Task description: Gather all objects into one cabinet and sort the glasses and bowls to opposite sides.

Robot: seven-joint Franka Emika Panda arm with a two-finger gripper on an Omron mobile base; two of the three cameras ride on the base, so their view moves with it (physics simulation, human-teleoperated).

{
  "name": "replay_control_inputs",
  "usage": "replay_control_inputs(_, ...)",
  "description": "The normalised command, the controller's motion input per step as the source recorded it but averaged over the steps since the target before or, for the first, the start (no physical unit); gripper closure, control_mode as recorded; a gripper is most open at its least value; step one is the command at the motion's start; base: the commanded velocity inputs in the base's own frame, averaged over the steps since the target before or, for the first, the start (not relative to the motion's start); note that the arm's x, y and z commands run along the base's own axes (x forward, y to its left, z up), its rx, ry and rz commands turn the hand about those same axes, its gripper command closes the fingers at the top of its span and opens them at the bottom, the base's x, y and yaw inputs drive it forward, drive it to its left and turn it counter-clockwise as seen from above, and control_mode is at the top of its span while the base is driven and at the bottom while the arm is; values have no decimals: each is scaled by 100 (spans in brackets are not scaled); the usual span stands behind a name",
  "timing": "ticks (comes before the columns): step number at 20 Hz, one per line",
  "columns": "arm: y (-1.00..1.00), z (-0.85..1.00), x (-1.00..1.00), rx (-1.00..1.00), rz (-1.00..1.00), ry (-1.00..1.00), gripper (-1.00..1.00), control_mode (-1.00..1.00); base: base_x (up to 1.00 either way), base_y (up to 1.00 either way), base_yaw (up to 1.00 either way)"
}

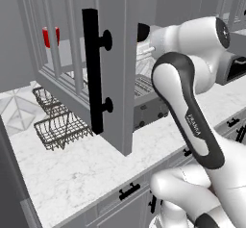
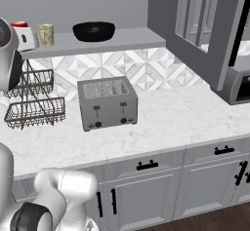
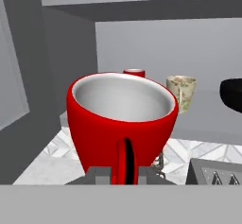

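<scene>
The red mug (image 3: 120,121) with its white inside is held right in front of the end effector (image 3: 124,173), its handle (image 3: 125,160) clamped between the two closed finger tips, so the cup fills the near part of the hand view and is tilted slightly. Beyond its rim, the top of the red tumbler (image 3: 134,72) is seen, and just to the right of that the beige mottled cup (image 3: 181,91) stands upright on the grey shelf (image 3: 208,119). The edge of the black bowl (image 3: 231,94) is seen further right on the same shelf, well apart from the cups.

In the right base view the shelf (image 2: 132,39) is seen to carry the beige cup (image 2: 46,34) near its left end, with the red tumbler (image 2: 20,25) beside it partly hidden by the arm, and the wide bowl (image 2: 94,31) near the middle. Below it, a toaster (image 2: 107,102) and a wire rack (image 2: 34,101) stand on the marble counter (image 2: 171,123).

In the left base view the glass-paned cabinet door (image 1: 81,58) with its long black bar handle (image 1: 92,70) stands swung open in front of the arm, and a red shape (image 1: 50,36) is seen through its bars
</scene>
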Motion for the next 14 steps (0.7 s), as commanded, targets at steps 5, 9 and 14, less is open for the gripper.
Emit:
replay_control_inputs(5, 0, 0, 58, -8, -1, 0, 100, -100, 0, 0, 0)
replay_control_inputs(9, 18, 0, 39, -5, 0, 0, 100, -100, 0, 0, 0)
replay_control_inputs(14, 34, 0, 24, -10, 0, 0, 100, -100, 0, 0, 0)
